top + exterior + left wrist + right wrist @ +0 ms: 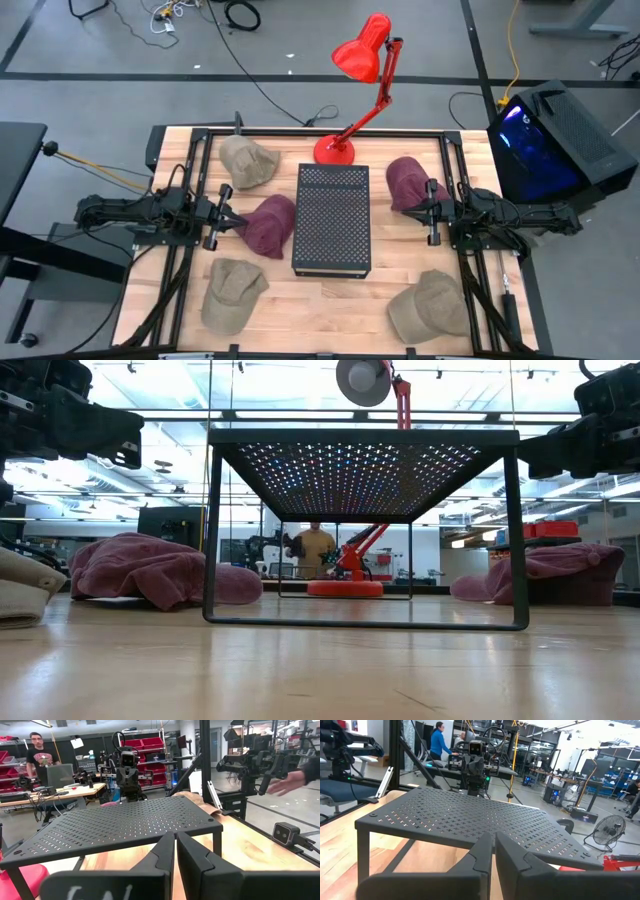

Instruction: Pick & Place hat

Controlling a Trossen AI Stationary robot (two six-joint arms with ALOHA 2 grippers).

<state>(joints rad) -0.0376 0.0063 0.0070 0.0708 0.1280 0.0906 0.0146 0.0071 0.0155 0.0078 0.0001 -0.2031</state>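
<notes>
Several hats lie on the wooden table around a black perforated stand (333,220). On the left are a maroon hat (270,225), a tan hat (247,160) farther back and a tan hat (233,293) nearer. On the right are a maroon hat (405,180) and a tan hat (430,305). My left gripper (232,218) is shut and level, above the table just left of the left maroon hat. My right gripper (418,208) is shut and level, above the near edge of the right maroon hat. In each wrist view the shut fingers (175,836) (493,836) point at the stand.
A red desk lamp stands with its base (333,151) behind the stand, its head (360,55) reaching past the far edge. Black rails (190,250) run along both table sides. A dark computer case (545,140) sits off the table's right. People show in the room beyond.
</notes>
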